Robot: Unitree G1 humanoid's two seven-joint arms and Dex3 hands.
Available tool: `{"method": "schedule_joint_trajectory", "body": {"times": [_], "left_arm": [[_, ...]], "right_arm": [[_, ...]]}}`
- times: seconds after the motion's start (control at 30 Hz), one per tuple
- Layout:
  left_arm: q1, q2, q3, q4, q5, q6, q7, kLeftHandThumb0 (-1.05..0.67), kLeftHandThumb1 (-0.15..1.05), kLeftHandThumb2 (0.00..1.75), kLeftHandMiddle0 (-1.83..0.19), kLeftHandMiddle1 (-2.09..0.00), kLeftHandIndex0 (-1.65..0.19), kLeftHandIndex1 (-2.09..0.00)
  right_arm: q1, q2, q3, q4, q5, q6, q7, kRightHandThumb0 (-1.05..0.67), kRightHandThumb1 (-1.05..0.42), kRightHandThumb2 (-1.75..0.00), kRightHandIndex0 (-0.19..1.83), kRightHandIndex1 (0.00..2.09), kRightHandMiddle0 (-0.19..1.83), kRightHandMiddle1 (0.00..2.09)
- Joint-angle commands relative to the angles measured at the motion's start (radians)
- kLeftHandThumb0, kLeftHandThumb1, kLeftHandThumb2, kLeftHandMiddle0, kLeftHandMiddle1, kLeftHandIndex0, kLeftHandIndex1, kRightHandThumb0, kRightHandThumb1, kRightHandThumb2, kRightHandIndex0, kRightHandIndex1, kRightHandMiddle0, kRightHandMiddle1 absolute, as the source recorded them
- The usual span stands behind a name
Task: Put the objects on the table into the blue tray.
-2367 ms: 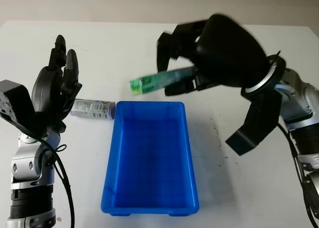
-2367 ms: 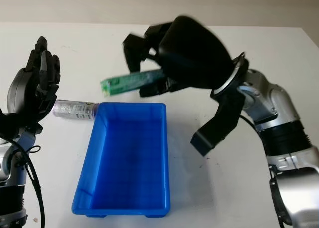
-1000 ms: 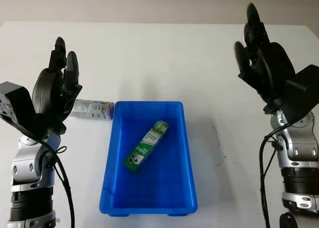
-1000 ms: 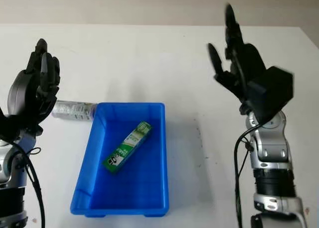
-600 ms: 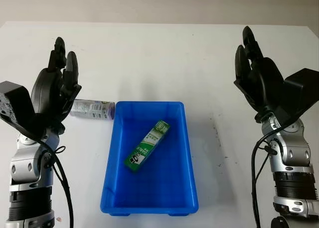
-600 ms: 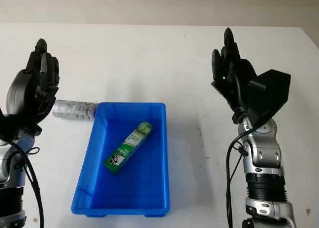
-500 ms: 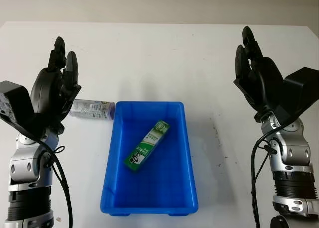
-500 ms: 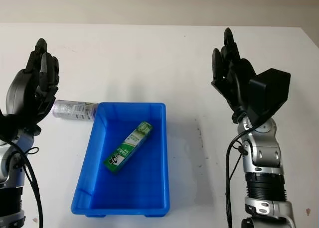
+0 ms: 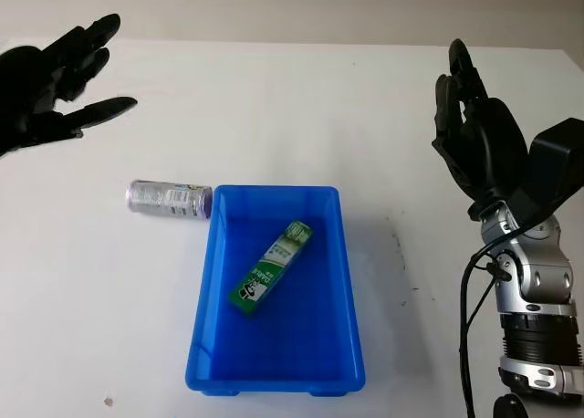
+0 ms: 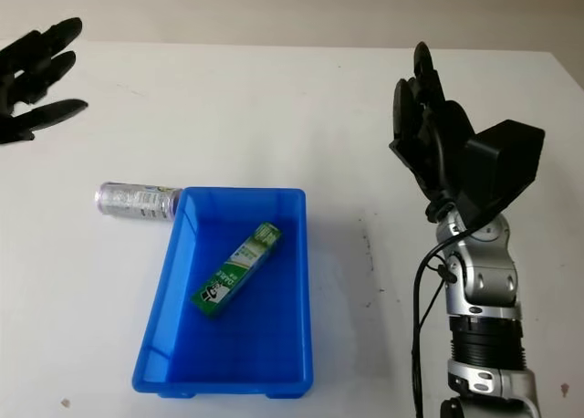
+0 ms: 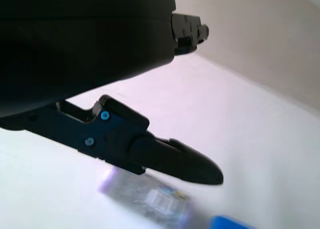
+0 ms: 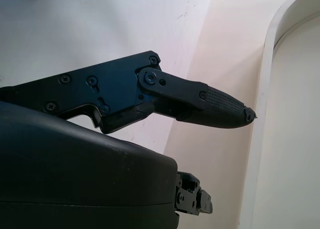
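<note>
A green box (image 9: 271, 266) lies slantwise inside the blue tray (image 9: 203, 345) at the table's middle. A silver can with a purple end (image 9: 168, 198) lies on its side on the table, touching the tray's far left corner; it appears blurred in the left wrist view (image 11: 150, 201). My left hand (image 9: 64, 89) is open, raised at the far left, above and behind the can. My right hand (image 9: 474, 135) is open, held upright over the table to the right of the tray.
The white table (image 9: 274, 99) stretches behind the tray. A few small dark marks (image 9: 395, 245) dot the surface right of the tray. A beige wall (image 9: 292, 7) runs behind the table's far edge.
My left hand has swung from beside the can up and out toward the far left. The right hand has opened and moved off to the right. The box it held above the tray now lies in the tray.
</note>
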Motion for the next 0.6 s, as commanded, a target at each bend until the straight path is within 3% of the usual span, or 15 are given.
{"method": "schedule_joint_trajectory", "body": {"times": [0.0, 0.27, 0.57], "left_arm": [[-0.036, 0.023, -0.058, 0.001, 0.054, -0.053, -0.018, -0.74, 0.81, 0.04, 0.05, -0.06, 0.04, -0.06], [-0.111, -0.061, -0.187, 0.066, 0.165, -0.043, -0.054, -0.68, 0.76, 0.05, 0.14, -0.03, 0.1, -0.03], [-0.036, -0.12, -0.218, 0.186, 0.264, -0.272, 0.091, -0.71, 0.86, 0.08, 0.15, -0.05, 0.14, -0.03]], "right_arm": [[0.007, -0.007, -0.012, -0.029, 0.007, 0.012, 0.003, -0.7, -1.05, -0.72, -0.19, 0.0, -0.19, 0.0], [0.01, -0.007, -0.015, -0.057, 0.004, 0.045, 0.003, -0.71, -1.05, -0.75, -0.19, 0.0, -0.19, 0.0], [0.032, -0.004, -0.028, -0.098, 0.004, 0.075, -0.016, -0.69, -1.05, -0.74, -0.19, 0.0, -0.19, 0.0]]}}
